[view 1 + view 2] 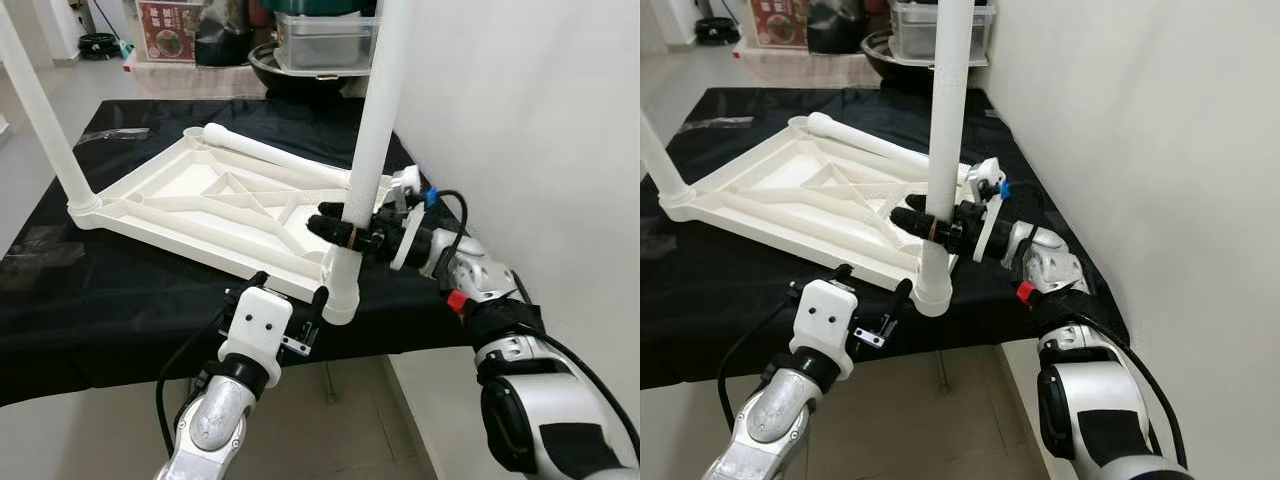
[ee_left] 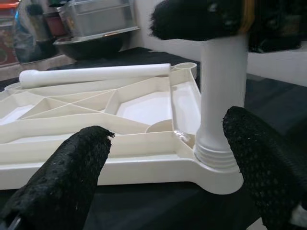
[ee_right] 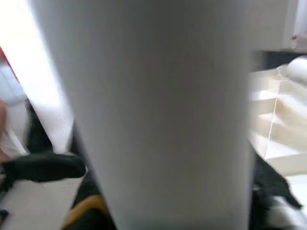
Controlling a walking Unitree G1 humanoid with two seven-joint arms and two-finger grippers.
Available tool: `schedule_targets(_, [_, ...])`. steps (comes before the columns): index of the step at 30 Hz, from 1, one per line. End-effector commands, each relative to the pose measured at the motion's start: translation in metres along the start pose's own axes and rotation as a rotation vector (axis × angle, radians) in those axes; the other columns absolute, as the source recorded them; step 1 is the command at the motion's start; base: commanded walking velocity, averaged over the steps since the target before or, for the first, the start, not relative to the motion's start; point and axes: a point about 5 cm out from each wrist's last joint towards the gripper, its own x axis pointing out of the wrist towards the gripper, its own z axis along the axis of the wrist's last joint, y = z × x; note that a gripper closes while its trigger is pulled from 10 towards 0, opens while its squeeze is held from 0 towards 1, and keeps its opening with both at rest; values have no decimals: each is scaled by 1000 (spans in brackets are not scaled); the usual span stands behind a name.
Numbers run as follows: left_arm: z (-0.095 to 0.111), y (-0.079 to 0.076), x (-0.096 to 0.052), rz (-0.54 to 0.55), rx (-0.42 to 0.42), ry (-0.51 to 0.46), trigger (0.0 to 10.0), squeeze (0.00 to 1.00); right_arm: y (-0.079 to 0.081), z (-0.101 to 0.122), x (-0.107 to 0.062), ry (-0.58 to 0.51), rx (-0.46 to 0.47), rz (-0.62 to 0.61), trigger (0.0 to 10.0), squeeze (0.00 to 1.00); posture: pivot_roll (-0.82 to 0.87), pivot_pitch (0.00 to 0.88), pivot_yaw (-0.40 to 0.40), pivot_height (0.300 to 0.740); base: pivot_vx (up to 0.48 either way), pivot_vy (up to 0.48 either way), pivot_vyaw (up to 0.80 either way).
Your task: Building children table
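The right gripper (image 1: 345, 232) clenches an upright leg (image 1: 372, 140) seated in the upturned table's (image 1: 200, 200) corner socket (seemingly mid-fitting); the left gripper (image 1: 290, 300) waits released below. Next: twisting it tight.

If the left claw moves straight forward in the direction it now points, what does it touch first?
Most likely the upright leg, above the near edge of the upside-down white tabletop. The open left claw points right at that leg; the exact depth is unclear.
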Motion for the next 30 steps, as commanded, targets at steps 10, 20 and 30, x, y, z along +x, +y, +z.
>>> schedule_targets(10, [-5,0,-1,-5,6,18,10000,0,-38,5,-9,-41,-32,-861,0,0,95,56,-94,740,0,0,0])
schedule_targets(20, [-6,-2,0,-15,-1,21,10000,0,-20,-31,-19,-77,80,-1399,9647,0,97,64,-85,740,0,0,0])
schedule_targets(30, [-6,-1,0,-9,2,21,10000,0,-14,17,15,-286,84,-657,10000,0,96,65,-89,740,0,0,0])
